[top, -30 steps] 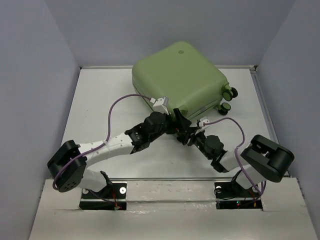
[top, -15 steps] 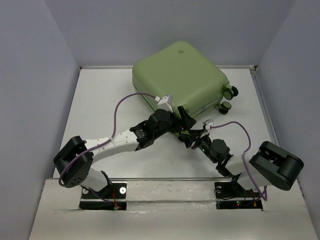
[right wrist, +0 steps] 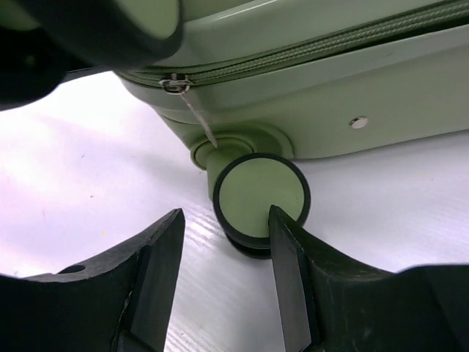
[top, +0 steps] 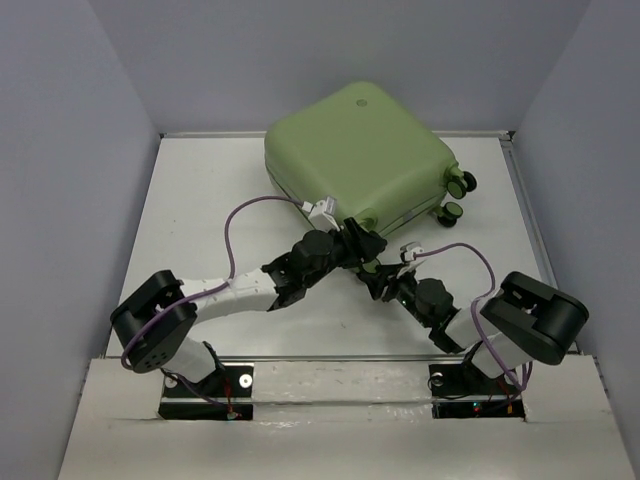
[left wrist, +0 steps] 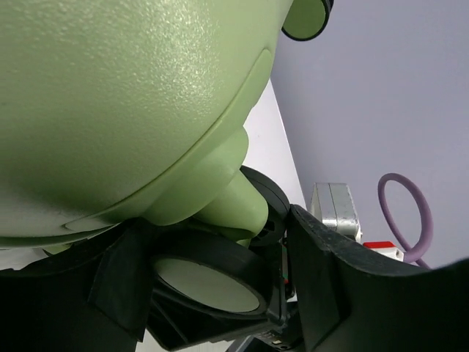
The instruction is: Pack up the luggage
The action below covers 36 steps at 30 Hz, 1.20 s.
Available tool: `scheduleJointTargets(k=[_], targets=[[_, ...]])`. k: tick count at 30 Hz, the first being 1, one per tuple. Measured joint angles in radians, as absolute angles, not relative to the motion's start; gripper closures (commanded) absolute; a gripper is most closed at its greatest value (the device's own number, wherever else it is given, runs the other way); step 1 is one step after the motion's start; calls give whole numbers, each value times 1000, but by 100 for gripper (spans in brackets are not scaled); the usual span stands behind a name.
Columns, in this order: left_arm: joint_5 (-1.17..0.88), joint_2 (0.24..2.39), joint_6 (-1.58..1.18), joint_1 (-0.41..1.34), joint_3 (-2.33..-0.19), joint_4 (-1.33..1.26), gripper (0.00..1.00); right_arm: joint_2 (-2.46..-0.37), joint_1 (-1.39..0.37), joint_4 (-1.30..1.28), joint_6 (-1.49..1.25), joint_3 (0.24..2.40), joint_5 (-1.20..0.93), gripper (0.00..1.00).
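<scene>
The luggage [top: 360, 150], a pale sage-green hard-shell suitcase, lies closed on the table toward the back. Its shell fills the upper left of the left wrist view [left wrist: 110, 110]. My left gripper [top: 362, 245] is at its near corner. In the left wrist view the left gripper [left wrist: 220, 271] straddles a green-and-black caster wheel [left wrist: 209, 282] that fills the gap between the fingers. My right gripper [top: 378, 277] sits just in front of that corner, open. In the right wrist view the right gripper [right wrist: 226, 216] holds nothing; another caster wheel [right wrist: 260, 198] stands just beyond its right fingertip. A zipper pull [right wrist: 194, 106] hangs above.
Two more caster wheels [top: 458, 197] stick out at the suitcase's right side. A round emblem [top: 362, 100] marks the top shell. Purple cables [top: 235, 225] loop over both arms. Grey walls enclose the white table [top: 200, 200] on three sides.
The left jaws have narrowed around the caster wheel at the near corner. The left arm has shifted slightly, and the right gripper has crept closer to the suitcase.
</scene>
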State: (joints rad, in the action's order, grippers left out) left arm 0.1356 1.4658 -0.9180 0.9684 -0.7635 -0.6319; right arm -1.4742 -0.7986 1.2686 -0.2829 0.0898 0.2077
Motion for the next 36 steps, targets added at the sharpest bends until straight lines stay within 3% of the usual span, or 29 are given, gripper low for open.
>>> scheduleJointTargets(k=[11,22,29,31,32,34,36], targets=[[185,1347,-894,959,-701,-579,94,-1553,-772,1290,-262,159,197,46],[91,1291,-888,915,-809,-445,94,-1550,-772,1301,-277,210,9,48],[93,1280,-881,912,-809,-427,93,-1578,-772,1325,-275,213,54,49],[96,1279,-880,912,-809,-423,79,-1583,-772,1331,-279,212,74,49],[96,1278,-879,912,-809,-421,60,-1585,-772,1335,-283,210,81,49],[91,1278,-875,912,-809,-411,44,-1592,-772,1338,-288,205,101,50],[77,1278,-878,916,-809,-402,37,-1597,-772,1329,-289,200,114,50]])
